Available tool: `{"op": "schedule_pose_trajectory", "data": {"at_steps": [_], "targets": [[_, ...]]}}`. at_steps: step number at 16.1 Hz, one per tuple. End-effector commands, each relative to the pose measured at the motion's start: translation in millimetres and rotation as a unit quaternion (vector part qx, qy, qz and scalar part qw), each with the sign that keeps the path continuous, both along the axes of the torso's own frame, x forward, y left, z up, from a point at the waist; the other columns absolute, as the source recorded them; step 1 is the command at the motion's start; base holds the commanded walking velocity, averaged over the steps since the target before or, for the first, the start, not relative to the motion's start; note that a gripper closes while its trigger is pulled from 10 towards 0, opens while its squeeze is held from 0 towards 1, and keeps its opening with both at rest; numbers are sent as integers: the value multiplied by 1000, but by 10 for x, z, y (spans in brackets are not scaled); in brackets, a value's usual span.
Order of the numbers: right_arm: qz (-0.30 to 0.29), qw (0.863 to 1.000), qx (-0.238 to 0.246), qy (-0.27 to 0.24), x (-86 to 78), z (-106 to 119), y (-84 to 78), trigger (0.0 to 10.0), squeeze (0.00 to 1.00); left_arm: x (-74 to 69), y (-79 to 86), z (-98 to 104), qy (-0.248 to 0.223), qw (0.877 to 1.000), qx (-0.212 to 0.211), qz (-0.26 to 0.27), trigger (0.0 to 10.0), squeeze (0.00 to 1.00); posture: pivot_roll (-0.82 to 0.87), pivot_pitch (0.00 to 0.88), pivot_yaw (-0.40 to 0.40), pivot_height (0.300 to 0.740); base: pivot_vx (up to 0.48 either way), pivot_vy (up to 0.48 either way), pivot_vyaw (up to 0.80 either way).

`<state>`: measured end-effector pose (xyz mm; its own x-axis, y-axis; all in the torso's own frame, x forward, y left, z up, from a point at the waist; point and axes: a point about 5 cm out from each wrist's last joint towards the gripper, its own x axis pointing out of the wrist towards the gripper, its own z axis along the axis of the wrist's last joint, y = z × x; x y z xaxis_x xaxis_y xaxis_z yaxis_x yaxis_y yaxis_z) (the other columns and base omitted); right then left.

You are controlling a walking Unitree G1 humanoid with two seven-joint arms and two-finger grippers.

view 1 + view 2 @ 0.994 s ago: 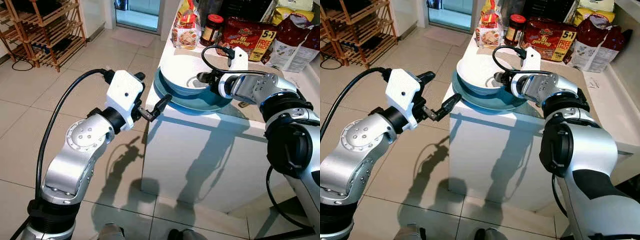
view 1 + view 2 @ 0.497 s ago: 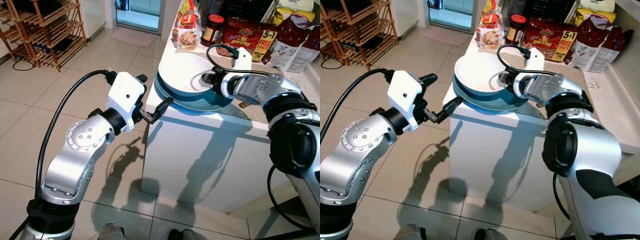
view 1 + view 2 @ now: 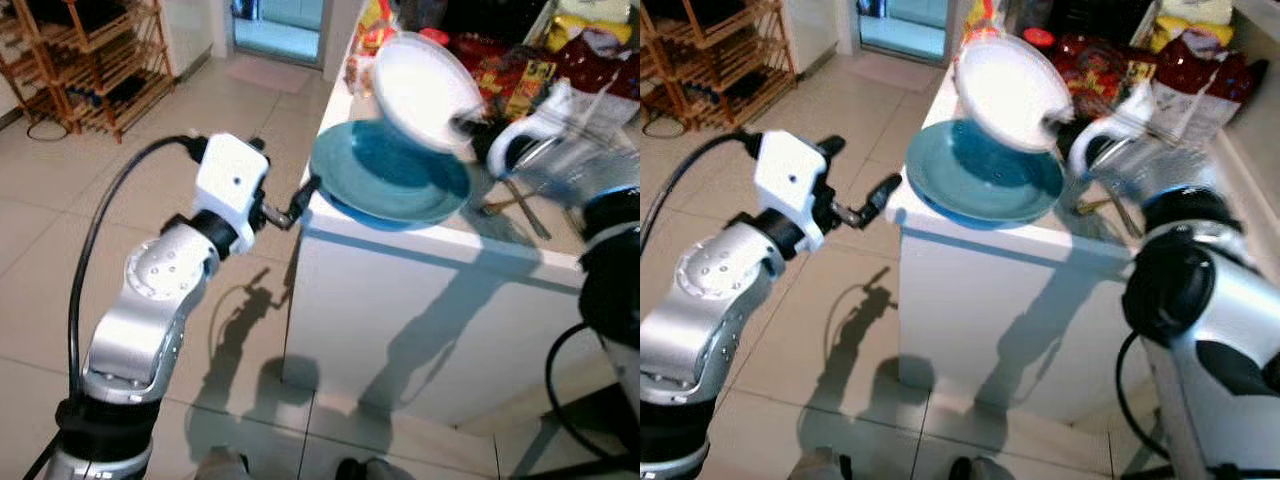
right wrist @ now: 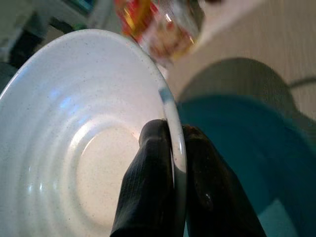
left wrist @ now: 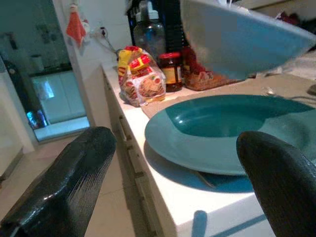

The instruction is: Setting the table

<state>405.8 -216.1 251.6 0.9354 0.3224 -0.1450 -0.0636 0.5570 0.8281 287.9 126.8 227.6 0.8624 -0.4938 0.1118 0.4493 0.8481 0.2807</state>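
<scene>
Currently logged: white bowl (image 3: 1012, 92), pinched at its rim by right gripper (image 4: 174, 163), one finger inside, one outside; raised and tilted above teal plate (image 3: 390, 178), apart from it, likely to free it from the stack. Teal plate flat at corner of white counter (image 3: 420, 250). Left gripper (image 5: 173, 163) spread wide, empty, level with the plate's edge, probably poised to take it. Food packets (image 5: 140, 76) behind.

One white bowl (image 3: 425, 88) (tilted, held aloft) and one teal plate (image 3: 390, 180). One jar (image 5: 171, 72). Two grippers: left gripper (image 3: 296, 203), right gripper (image 4: 175, 163).
</scene>
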Motion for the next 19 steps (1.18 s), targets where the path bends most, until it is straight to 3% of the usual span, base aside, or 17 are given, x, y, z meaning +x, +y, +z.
{"op": "schedule_pose_trajectory", "data": {"at_steps": [1, 2, 3, 4, 6, 10, 11, 13, 14, 15, 16, 17, 19], "targets": [[-8, 999, 3, -38, -56, 178, -126, 0, 0, -12, -36, -46, 6, 1000, -8, -3, 10000, 0, 86, 0, -110, 740, 0, 0, 0], [-26, 997, -17, -70, -114, 240, -174, 0, 0, -10, -54, -68, 6, 1000, -9, -2, 10000, 0, 80, 0, -107, 740, 0, 0, 0], [-61, 987, -70, -130, -223, 317, -202, 3725, 0, -8, -65, -83, 5, 1000, -12, 3, 10000, 0, 73, 0, -107, 740, 0, 0, 0], [-83, 968, -141, -193, -372, 374, -161, 10000, 0, -14, -66, -94, 7, 1000, -19, 11, 10000, 0, 69, 0, -112, 740, 0, 0, 0], [-68, 953, -180, -233, -649, 327, 18, 10000, 0, -61, -69, -162, 17, 1000, -18, 15, 10000, 0, 65, 0, -123, 740, -360, 0, 0], [-99, 942, -177, -268, -1051, 177, 230, 10000, 0, -81, -22, -244, 22, 999, -12, 47, 10000, 0, 78, 0, -131, 740, -259, 0, 0], [-114, 932, -203, -277, -1119, 120, 229, 10000, 0, -68, 16, -291, 27, 997, -11, 66, 10000, 0, 85, 0, -125, 740, 0, 0, 0], [-138, 893, -316, -288, -1225, -45, 262, 10000, 0, -47, 121, -346, 19, 995, -12, 97, 10000, 0, 84, 0, -112, 740, 0, 0, 0], [-143, 905, -312, -251, -1280, -273, 252, 10000, 0, -34, 195, -396, 19, 992, -25, 124, 10000, 0, 81, 0, -100, 740, 0, 0, 0], [-145, 910, -306, -238, -1313, -351, 250, 10000, 0, -33, 217, -416, 20, 990, -31, 133, 10000, 0, 82, 0, -98, 740, 0, 0, 0], [-156, 933, -264, -190, -1391, -605, 257, 10000, 0, -49, 209, -544, 33, 992, 1, 121, 10000, 0, 78, 0, -93, 740, 0, -341, 0], [-156, 936, -259, -180, -1415, -702, 279, 10000, 0, -58, 211, -613, 39, 992, 11, 120, 10000, 0, 72, 0, -93, 740, 0, -458, 0], [-153, 925, -304, -167, -1443, -921, 281, 10000, 0, -68, 218, -717, 49, 990, 8, 134, 10000, 0, 73, 0, -100, 740, 0, -480, 0]]}}
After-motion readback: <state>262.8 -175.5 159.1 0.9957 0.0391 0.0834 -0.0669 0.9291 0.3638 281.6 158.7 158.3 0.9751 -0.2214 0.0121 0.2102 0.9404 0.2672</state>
